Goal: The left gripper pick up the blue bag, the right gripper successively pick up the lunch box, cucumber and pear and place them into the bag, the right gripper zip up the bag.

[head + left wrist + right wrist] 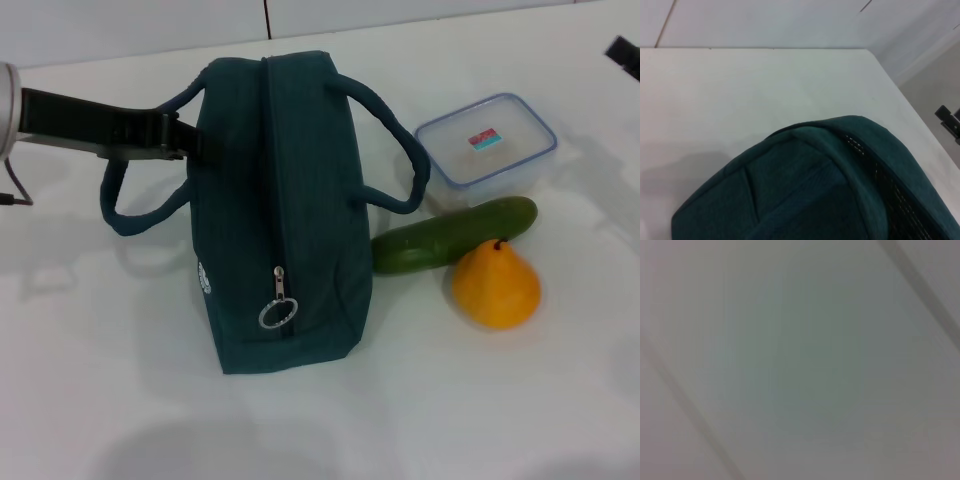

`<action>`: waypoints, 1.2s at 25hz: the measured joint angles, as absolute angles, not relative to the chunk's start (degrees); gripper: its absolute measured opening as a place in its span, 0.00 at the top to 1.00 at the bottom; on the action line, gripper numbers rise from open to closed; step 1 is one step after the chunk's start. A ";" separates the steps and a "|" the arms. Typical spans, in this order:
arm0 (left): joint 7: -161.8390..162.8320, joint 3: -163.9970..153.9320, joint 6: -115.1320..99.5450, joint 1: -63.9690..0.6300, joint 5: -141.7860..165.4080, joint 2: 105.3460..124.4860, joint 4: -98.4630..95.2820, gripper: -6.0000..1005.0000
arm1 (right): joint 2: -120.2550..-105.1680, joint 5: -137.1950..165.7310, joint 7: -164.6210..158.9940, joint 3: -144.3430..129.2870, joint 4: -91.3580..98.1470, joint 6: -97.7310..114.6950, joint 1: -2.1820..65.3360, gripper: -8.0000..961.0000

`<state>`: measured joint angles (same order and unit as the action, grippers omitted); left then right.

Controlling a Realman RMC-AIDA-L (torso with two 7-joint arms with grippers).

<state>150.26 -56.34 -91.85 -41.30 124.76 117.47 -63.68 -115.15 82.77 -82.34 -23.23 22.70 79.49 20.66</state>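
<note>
We saw left hand (pixel 183 135) at blue bag's (pixel 280 230) handle, grip unclear | right hand (pixel 625 55) moving, state unclear | lunch box (pixel 487 148), cucumber (pixel 455 235), pear (pixel 496 285) on worktop (pixel 100 400).

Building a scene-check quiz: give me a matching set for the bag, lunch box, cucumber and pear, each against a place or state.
Things:
1. blue bag
2. lunch box
3. cucumber
4. pear

Descriptions:
A. lies between the box and the orange-yellow fruit
B. nearest the robot of the three food items
C. unzipped, ring pull at the near end
D. lid on, farthest back on the right

Pairs: 1-C, 2-D, 3-A, 4-B
</note>
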 joint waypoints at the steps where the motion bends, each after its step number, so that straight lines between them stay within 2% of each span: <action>1: 150.23 -56.34 -91.83 -41.30 124.75 117.46 -63.50 0.95 | -115.15 81.91 -82.03 -22.45 21.76 78.27 20.48 0.31; 7: 149.86 -56.34 -91.75 -41.22 124.79 117.46 -63.35 0.95 | -115.14 79.22 -80.58 -21.20 17.73 70.98 20.83 0.33; 16: 148.29 -56.37 -91.37 -41.10 124.93 117.93 -63.35 0.95 | -115.19 78.13 -80.71 -22.04 11.75 59.21 26.73 0.35; 30: 147.26 -56.34 -90.91 -40.76 125.06 118.04 -62.59 0.95 | -115.67 78.34 -80.92 -24.73 6.25 59.71 29.68 0.38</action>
